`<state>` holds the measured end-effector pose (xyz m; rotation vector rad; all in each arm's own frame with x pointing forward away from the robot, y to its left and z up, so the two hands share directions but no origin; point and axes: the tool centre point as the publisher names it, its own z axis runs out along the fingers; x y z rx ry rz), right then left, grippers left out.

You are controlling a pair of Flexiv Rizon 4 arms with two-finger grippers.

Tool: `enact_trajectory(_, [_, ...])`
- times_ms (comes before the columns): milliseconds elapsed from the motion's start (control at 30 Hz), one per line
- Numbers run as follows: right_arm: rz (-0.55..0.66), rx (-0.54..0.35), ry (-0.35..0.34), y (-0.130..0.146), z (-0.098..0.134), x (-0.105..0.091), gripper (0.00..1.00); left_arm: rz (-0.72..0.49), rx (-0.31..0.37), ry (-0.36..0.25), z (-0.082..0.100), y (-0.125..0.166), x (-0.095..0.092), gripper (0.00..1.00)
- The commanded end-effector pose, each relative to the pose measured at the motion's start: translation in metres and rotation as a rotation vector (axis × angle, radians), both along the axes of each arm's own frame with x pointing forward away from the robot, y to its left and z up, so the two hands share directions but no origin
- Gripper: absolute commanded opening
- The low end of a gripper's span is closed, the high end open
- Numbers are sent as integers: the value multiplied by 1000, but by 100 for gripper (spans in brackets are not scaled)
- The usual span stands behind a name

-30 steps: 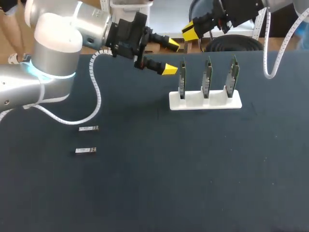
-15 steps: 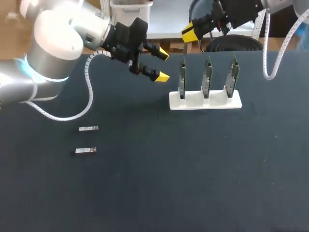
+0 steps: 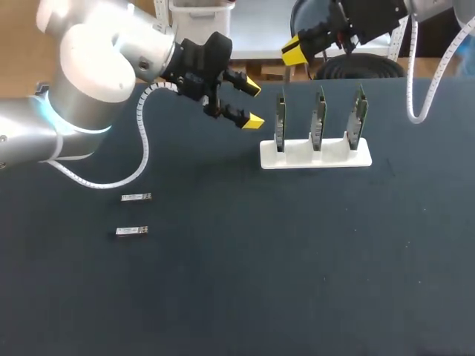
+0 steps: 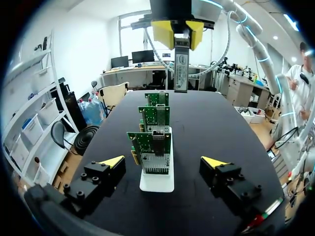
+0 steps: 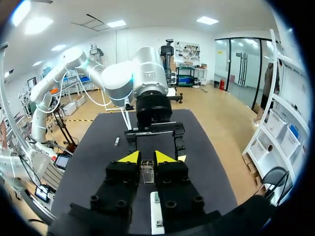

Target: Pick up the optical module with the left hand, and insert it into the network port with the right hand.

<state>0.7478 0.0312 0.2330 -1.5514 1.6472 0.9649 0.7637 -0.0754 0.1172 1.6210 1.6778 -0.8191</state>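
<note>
Left end effector (image 3: 252,104): mine, spread wide, holding nothing, up over the worktop (image 3: 297,259).
Right end effector (image 5: 147,158): mine, pinching 1 optical module (image 5: 146,173) from 2 sides.

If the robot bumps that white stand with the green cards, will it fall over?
It would probably slide rather than tip: the white stand has a wide, flat base on the table. The three green cards stand tall and thin in it, so a push high up might rock it. The cards look stiff but likely fragile.
</note>
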Motion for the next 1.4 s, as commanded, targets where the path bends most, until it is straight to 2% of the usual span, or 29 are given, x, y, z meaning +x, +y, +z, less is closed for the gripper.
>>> enact_trajectory(33, [-8, 2, -6, -2, 0, -5, 0, 6, 9, 0, 0, -2, 0, 100])
enact_trajectory(400, [29, -28, -24, -2, -3, -7, 0, 2, 17, -2, 0, -4, -1, 100])
enact_trajectory(633, [38, -45, -41, 0, -9, 3, 0, 2, 17, -2, 0, -4, -1, 100])
enact_trajectory(900, [47, -26, -13, 0, -20, 11, 0, 2, 17, -2, 0, -4, -1, 100])
enact_trajectory(1400, [83, -43, -18, 11, -40, 22, 0, 2, 17, -2, 0, -4, -1, 100])
